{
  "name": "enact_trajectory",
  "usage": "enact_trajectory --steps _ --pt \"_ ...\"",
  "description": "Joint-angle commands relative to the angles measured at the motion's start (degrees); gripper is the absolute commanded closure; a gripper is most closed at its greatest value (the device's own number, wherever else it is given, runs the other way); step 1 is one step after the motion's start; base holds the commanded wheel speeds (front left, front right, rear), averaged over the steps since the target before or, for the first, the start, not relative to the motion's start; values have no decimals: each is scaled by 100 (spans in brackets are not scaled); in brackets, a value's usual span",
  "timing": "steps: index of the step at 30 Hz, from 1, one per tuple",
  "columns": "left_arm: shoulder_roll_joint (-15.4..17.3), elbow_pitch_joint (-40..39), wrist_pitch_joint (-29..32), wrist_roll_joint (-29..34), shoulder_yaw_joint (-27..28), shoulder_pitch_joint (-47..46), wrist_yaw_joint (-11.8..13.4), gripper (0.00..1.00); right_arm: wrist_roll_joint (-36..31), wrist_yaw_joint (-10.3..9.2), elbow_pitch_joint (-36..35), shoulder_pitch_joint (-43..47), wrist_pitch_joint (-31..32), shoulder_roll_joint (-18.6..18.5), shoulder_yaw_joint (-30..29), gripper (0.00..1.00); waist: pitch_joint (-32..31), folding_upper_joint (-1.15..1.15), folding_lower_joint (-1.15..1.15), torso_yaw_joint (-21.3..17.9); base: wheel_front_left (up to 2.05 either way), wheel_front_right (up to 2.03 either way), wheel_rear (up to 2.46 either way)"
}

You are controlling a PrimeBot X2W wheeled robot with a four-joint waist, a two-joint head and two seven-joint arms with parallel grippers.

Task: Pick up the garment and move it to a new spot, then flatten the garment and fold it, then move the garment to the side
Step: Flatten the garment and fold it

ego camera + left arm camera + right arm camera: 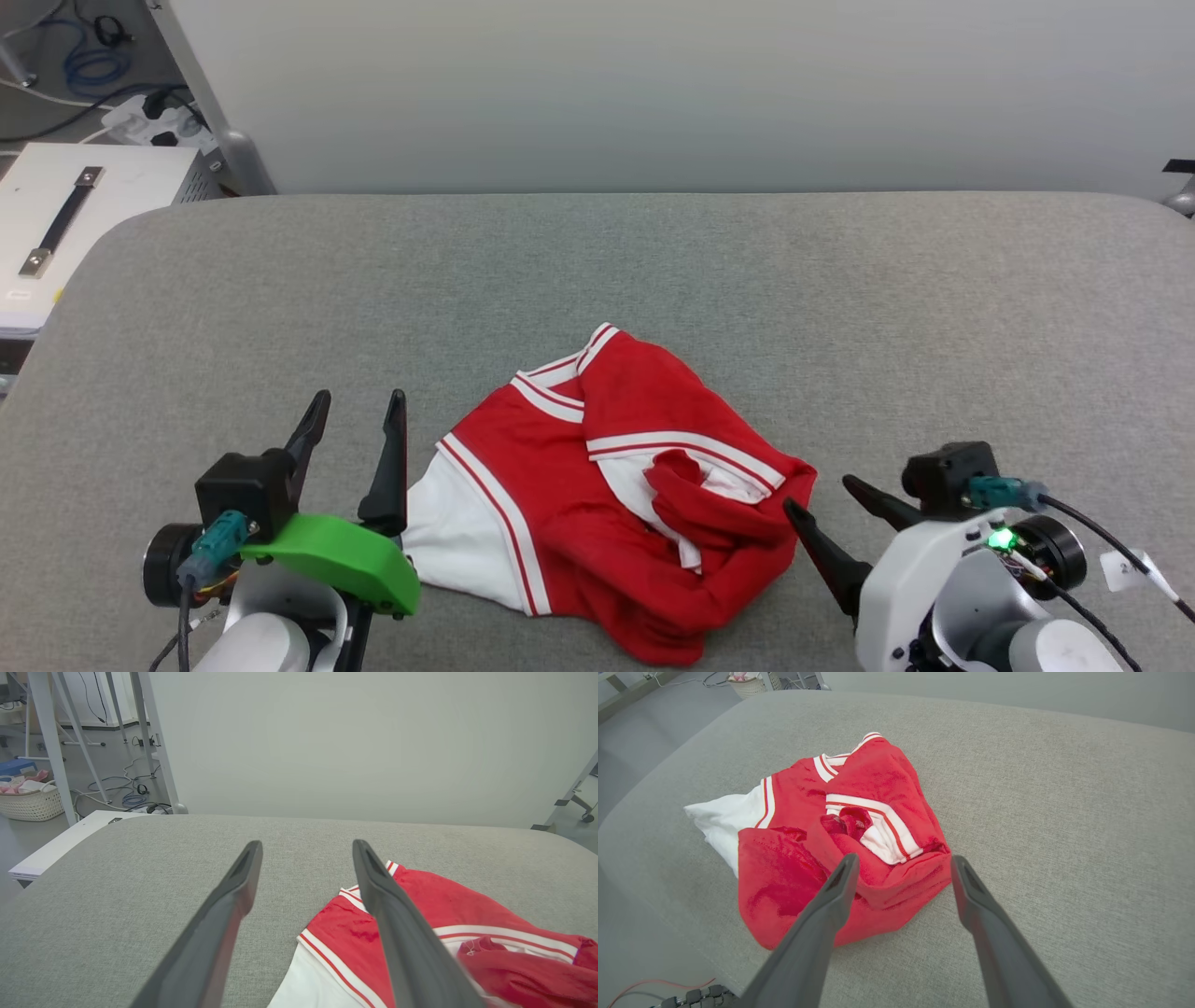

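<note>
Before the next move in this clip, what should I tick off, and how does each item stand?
1. Left gripper open and empty: ok.
2. Right gripper open and empty: ok.
3. Shirt lying flat: not ok; it is a crumpled heap, with one white sleeve poking toward the left gripper.
4. Shirt wholly on the table: ok, though it is near the front edge.
5. Bare table to spread it on: ok, beyond it and on both sides.
6. Which face of the shirt is up: cannot tell from the folds.
</note>
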Motion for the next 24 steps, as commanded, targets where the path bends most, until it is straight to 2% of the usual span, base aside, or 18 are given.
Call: enact_trajectory --steps 1,9,13,16,17,18,19,24 --pt "-43 -88 -32 75 -16 86 46 0 129 1 44 -243 194 -147 230 0 66 0 0 146 0 0 0" --pt "-161 -255 -41 172 -152 -92 59 0 681 1 409 -1084 823 -756 1407 0 296 0 0 576 0 0 0" --pt "-220 -199 -82 184 -176 -160 60 0 839 1 788 -1521 968 -922 1986 0 394 0 0 690 0 0 0" --pt "-262 -148 -106 184 -202 -187 51 0 945 1 1110 -1741 959 -983 2199 0 434 0 0 738 0 0 0" --pt "-277 -128 -112 181 -211 -194 48 0 982 1 1222 -1787 948 -997 2229 24 440 0 0 751 0 0 0" --pt "-285 -115 -118 181 -218 -200 46 0 1012 1 1294 -1814 923 -1000 2235 96 446 0 0 758 0 0 0" --pt "-292 -101 -127 183 -223 -204 44 0 1053 1 1370 -1829 885 -999 2214 100 452 0 0 760 0 0 0" --pt "-284 -59 -164 174 -215 -183 47 0 1101 1 1437 -1817 610 -1036 1922 100 466 0 0 684 0 0 0"
